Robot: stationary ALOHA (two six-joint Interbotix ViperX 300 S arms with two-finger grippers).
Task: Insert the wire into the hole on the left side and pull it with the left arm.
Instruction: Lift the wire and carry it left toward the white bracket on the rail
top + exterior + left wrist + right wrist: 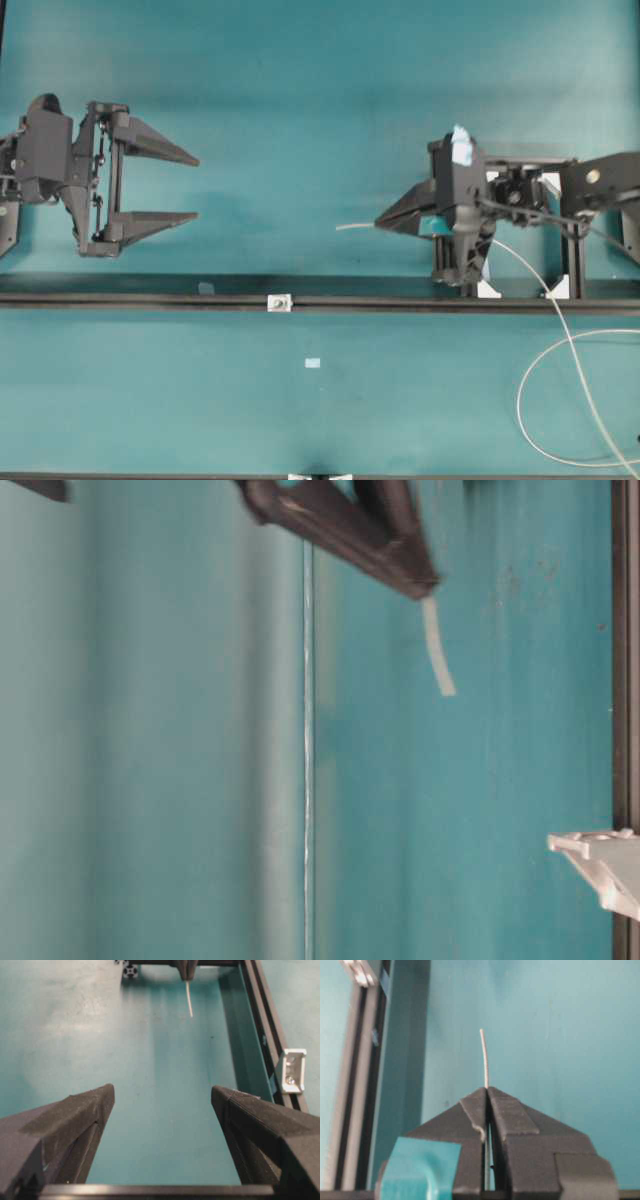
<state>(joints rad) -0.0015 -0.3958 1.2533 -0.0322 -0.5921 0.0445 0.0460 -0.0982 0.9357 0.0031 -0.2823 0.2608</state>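
The wire's (355,226) short stiff tip sticks out leftward from my right gripper (382,223), which is shut on it; the rest trails right into a big loop (540,440). The right wrist view shows the tip (484,1055) rising, slightly bent, from the closed jaws of my right gripper (486,1089). The tiny silver bracket (279,302) with the hole sits on the black rail, left of and nearer the front than the wire tip. My left gripper (196,188) hovers open and empty at far left, behind the rail. In its wrist view the left gripper (162,1092) faces the wire (189,1000), with the bracket (291,1071) off to its right.
A long black rail (140,292) crosses the table left to right. A small pale tape rectangle (313,363) lies in front of it. A black frame with white blocks (556,285) stands behind the right gripper. The table-level view shows the wire (437,655) above the bracket (600,865).
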